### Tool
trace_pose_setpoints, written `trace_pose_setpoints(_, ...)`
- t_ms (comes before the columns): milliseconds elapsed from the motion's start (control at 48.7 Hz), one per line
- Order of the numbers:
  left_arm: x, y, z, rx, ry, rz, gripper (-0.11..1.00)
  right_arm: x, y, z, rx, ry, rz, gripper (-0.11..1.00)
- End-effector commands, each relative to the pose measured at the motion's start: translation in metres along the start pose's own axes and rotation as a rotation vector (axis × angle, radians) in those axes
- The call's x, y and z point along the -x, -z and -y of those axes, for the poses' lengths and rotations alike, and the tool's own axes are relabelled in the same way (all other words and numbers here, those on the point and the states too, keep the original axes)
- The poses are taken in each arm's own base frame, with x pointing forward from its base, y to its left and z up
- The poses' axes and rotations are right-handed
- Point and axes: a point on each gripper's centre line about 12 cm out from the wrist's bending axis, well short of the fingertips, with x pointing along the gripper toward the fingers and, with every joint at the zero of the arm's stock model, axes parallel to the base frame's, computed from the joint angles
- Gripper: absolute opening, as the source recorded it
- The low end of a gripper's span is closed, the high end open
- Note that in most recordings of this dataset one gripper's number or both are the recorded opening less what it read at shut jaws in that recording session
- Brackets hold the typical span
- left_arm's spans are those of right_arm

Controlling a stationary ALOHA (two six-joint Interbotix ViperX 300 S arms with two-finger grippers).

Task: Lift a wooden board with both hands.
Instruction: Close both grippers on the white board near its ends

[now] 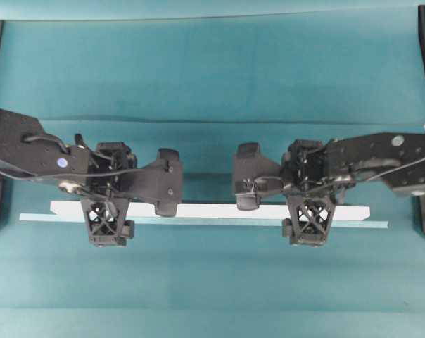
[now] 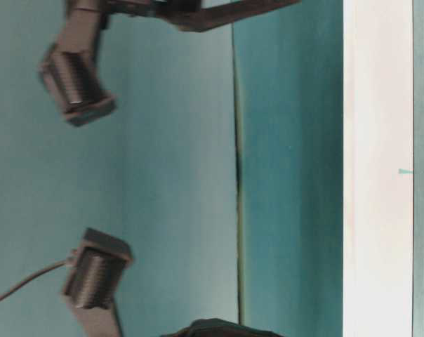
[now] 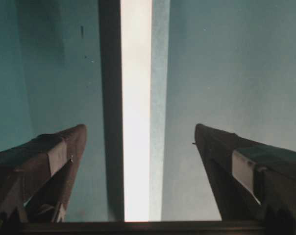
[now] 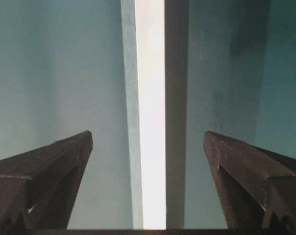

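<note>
Overhead view shows the wooden board (image 1: pixel 212 210) lying flat along the teal worktop (image 1: pixel 212 77), with a thinner pale teal strip (image 1: pixel 198 222) against its near edge. The left gripper (image 1: pixel 107 225) and right gripper (image 1: pixel 311 225) sit over opposite end portions, evidently to balance a 2-handed lift. Both wrist views show jaws spread wide, straddling the board, gripping nothing.

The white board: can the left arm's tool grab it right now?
Probably yes. The left tool stands open, with the wooden board running between its fingers and nothing blocking it. How far above it hangs, I can't tell.
</note>
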Motion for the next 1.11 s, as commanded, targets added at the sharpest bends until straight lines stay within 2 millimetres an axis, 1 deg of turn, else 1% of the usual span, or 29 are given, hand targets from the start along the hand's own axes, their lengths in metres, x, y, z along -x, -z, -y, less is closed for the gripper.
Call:
trace_pose_setpoints(0, -0.003, -0.003, 0.001, -0.001, 0.0, 0.018, 0.98, -0.011, 0.001, -0.001, 0.011, 0.002, 0.007, 0.95)
trace_pose_setpoints(62, -0.01, -0.002, -0.001, 0.003, 0.0, 0.023, 0.98, -0.017, 0.005, 0.0, 0.01, 0.003, 0.004, 0.95)
trace_pose_setpoints(205, -0.026, 0.002, -0.002, 0.005, -0.001, 0.018, 0.98, -0.025, 0.007, 0.0, 0.009, 0.004, 0.003, 0.95)
trace_pose_setpoints(329, -0.033, 0.005, -0.003, 0.006, -0.002, 0.011, 0.98, -0.034, 0.007, 0.002, 0.011, 0.009, 0.0, 0.95)
trace_pose_setpoints(473, -0.035, 0.006, -0.004, 0.009, -0.001, 0.014, 0.98, -0.045, 0.006, 0.003, 0.013, 0.014, 0.008, 0.95)
trace_pose_setpoints(575, -0.037, 0.005, -0.005, 0.009, -0.002, 0.021, 0.98, -0.049, 0.006, 0.005, 0.013, 0.017, 0.009, 0.95)
trace_pose_setpoints(1089, -0.039, 0.006, -0.007, 0.019, -0.003, 0.026, 0.97, -0.05, 0.006, 0.008, 0.002, 0.019, 0.022, 0.94)
